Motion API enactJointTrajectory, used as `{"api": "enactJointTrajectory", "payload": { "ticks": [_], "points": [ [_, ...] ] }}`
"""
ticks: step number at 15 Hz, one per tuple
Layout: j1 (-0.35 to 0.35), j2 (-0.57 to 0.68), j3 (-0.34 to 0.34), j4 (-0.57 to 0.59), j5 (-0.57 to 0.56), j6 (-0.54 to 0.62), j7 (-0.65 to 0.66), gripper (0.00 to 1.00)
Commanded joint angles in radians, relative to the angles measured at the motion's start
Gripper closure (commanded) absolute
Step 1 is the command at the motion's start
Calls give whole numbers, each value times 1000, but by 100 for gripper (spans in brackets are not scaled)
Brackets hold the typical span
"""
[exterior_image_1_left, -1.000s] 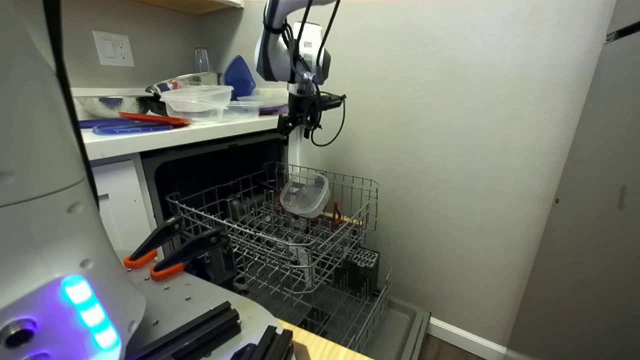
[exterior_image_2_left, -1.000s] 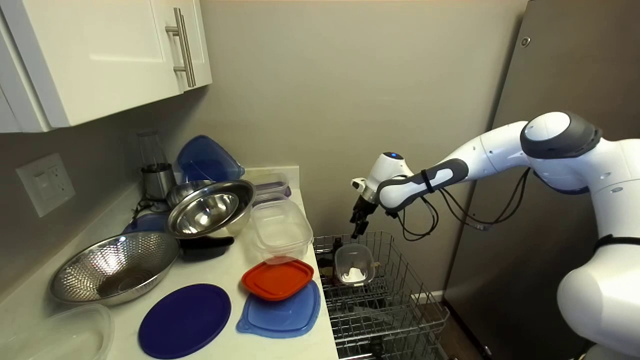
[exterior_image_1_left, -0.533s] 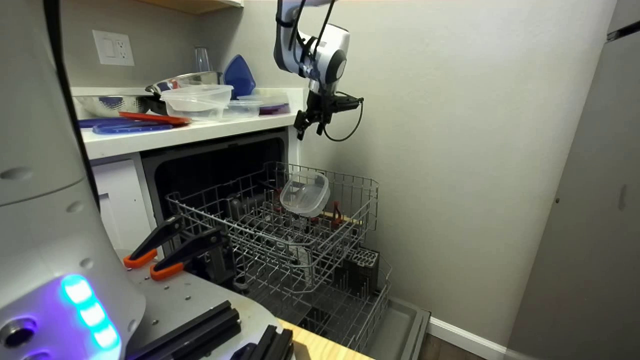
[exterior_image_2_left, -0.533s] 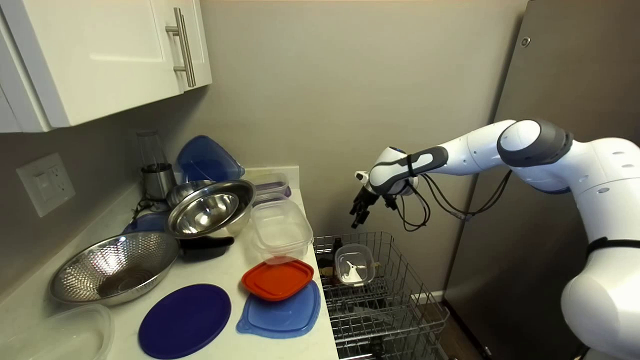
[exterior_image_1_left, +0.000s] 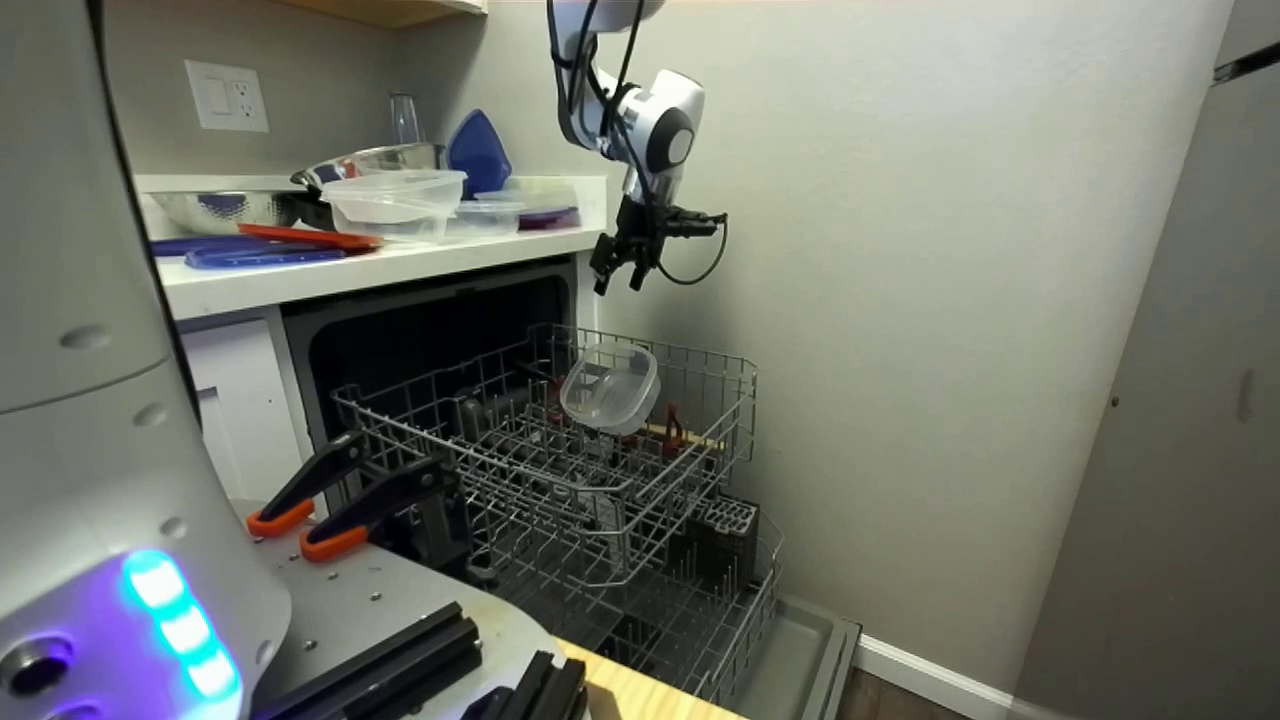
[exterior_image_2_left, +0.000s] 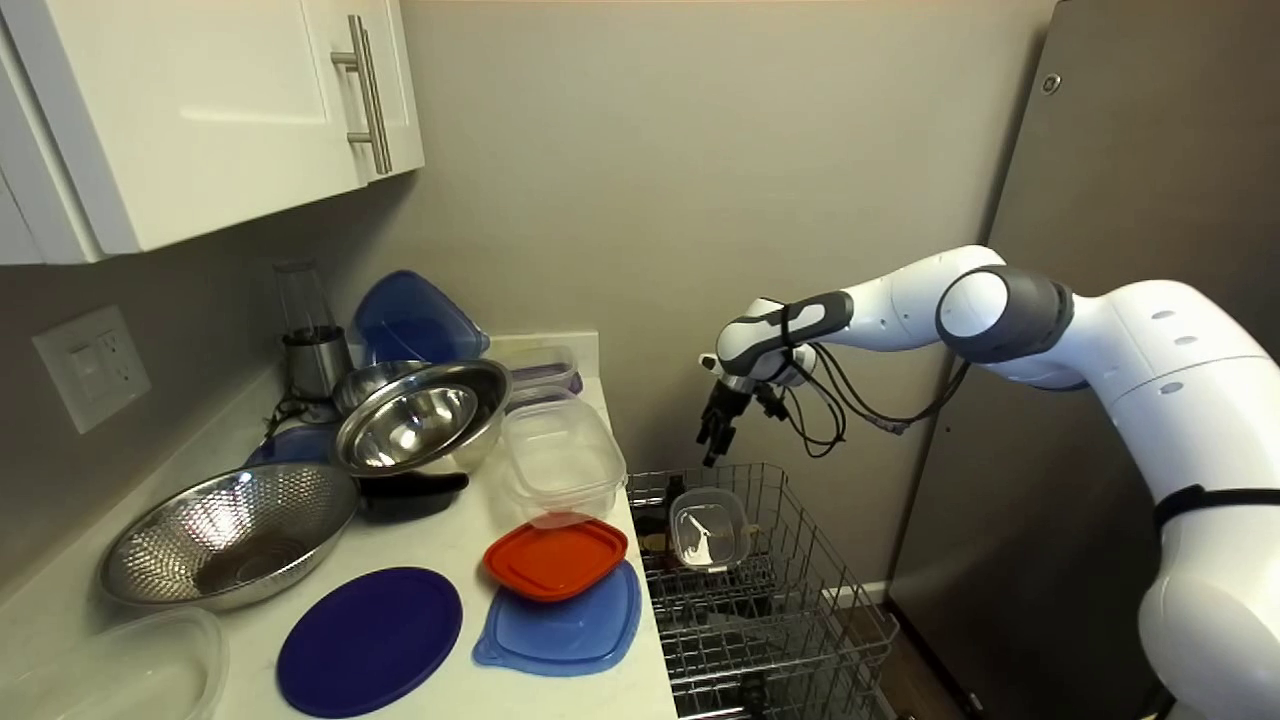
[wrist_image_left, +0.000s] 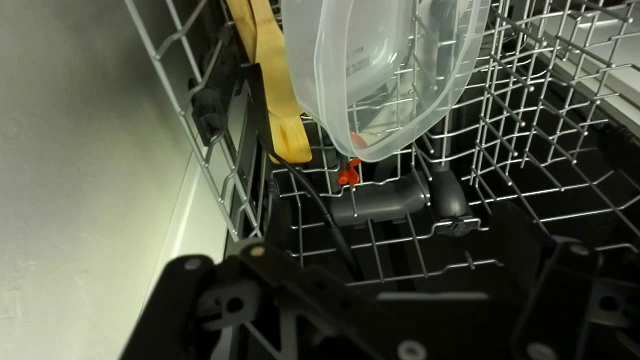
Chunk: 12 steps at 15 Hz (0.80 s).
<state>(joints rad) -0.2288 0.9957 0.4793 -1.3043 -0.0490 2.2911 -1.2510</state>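
Note:
My gripper (exterior_image_1_left: 619, 285) hangs above the back part of the dishwasher's upper rack (exterior_image_1_left: 575, 489), its fingers apart and nothing between them. In the wrist view the gripper (wrist_image_left: 395, 222) shows dark fingers spread wide at the bottom. A see-through plastic container (exterior_image_1_left: 611, 388) leans tilted on the upper rack, below the gripper and apart from it. The wrist view has this container (wrist_image_left: 332, 75) at top centre. Wooden utensils (wrist_image_left: 275, 65) lie to its left, and a small orange-red piece (wrist_image_left: 350, 172) shows just under its rim. A thin black handle (wrist_image_left: 325, 215) runs towards the gripper.
Beside the rack, the counter (exterior_image_2_left: 470, 590) bears stacked see-through containers (exterior_image_2_left: 565, 450), metal bowls (exterior_image_2_left: 475, 440), a colander (exterior_image_2_left: 240, 540), a red lid (exterior_image_2_left: 555, 560) and blue lids (exterior_image_2_left: 370, 640). The wall rises close behind the rack. Black clamps (exterior_image_1_left: 385, 497) stand near the robot's base.
The gripper has shifted right in an exterior view, dipping slightly over the rack. The arm's elbow has swung left in an exterior view. The container has stayed put.

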Motion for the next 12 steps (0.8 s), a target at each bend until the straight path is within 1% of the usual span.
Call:
{"api": "enactJointTrajectory", "payload": {
  "ticks": [1,4,6,10,12],
  "points": [
    [73,51,-82,99,71,-71,-69,0],
    [116,93,-129,146,84,-67,-69,0],
    [135,119,-147,171,83,-63,-67,0],
    [151,167,-161,209,84,-65,-67,0],
    [156,180,-158,211,81,-62,-77,0]
  ]
}}
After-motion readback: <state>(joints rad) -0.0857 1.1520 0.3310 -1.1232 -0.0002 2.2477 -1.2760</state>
